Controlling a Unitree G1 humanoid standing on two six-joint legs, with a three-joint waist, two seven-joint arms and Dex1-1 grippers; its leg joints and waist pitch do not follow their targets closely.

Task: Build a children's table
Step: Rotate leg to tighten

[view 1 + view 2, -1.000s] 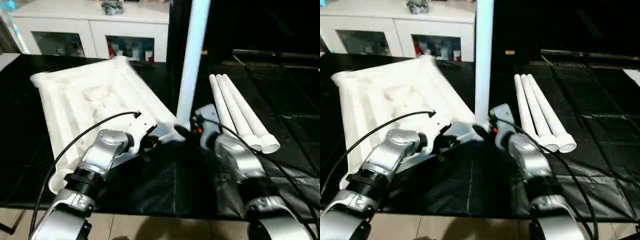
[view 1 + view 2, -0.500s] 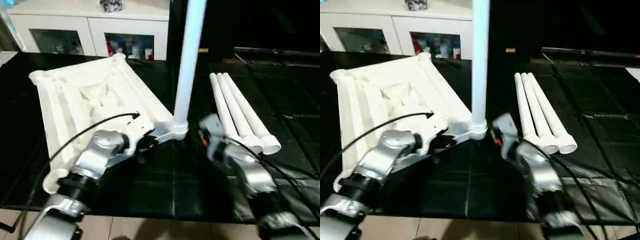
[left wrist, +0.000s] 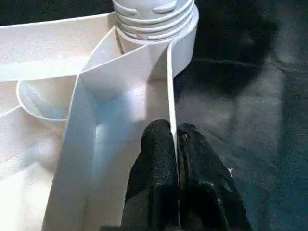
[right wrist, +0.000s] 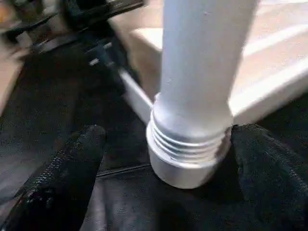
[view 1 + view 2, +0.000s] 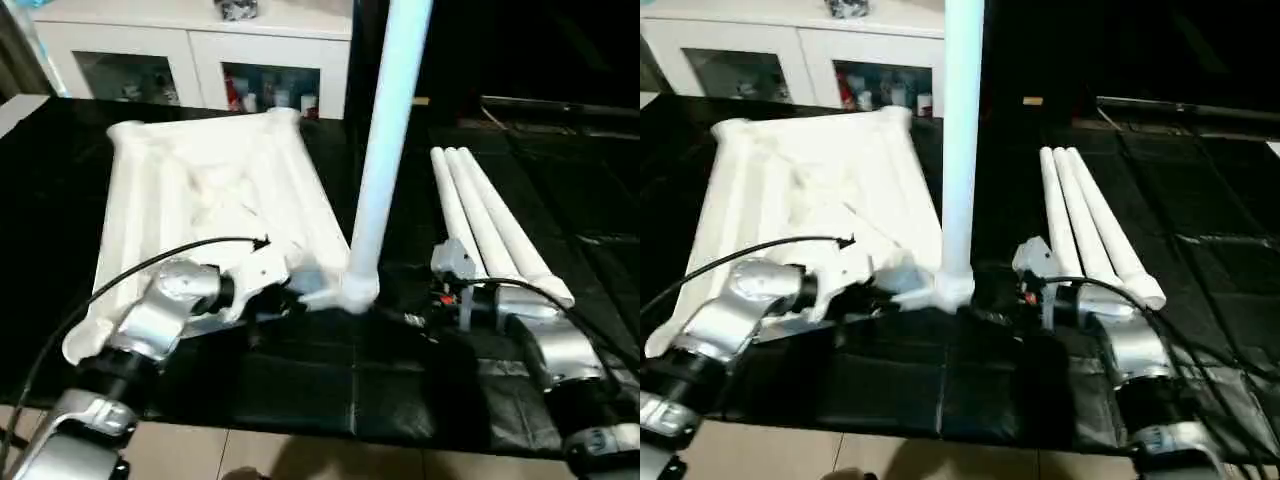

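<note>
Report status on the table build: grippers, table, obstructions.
Left gripper shut on a rib of the table top. Right gripper open, straddling the upright leg at its base. Three loose legs lying beside. Nothing obstructing.

Head stereo downward; wrist cameras close.

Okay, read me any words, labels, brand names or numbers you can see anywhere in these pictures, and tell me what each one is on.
No readable text.
Upside-down table top, its screwed-in leg, three loose legs: plain white, no markings.
Items behind the cabinet's glass doors: too small and blurred to read any label.
</note>
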